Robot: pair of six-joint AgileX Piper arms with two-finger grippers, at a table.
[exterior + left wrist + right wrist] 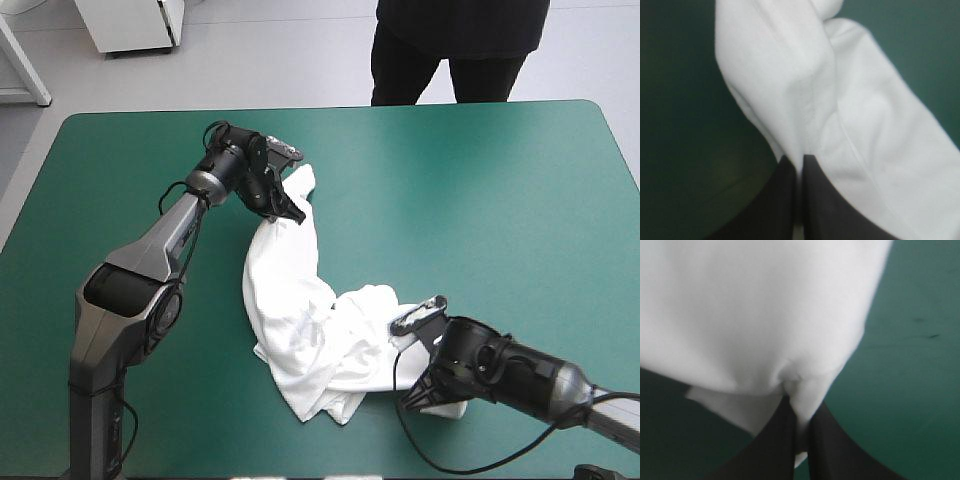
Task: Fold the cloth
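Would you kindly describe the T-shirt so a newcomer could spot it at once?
On the teal-green table, look near its middle. The T-shirt runs from the left end effector to the right end effector, the only white crumpled thing there.

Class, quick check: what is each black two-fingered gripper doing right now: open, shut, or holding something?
Left gripper: shut on the crumpled white short-sleeved T-shirt, at its far end.
Right gripper: shut on the same T-shirt, at its near end.

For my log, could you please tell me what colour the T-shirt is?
The T-shirt is plain white; clearest in the high view.
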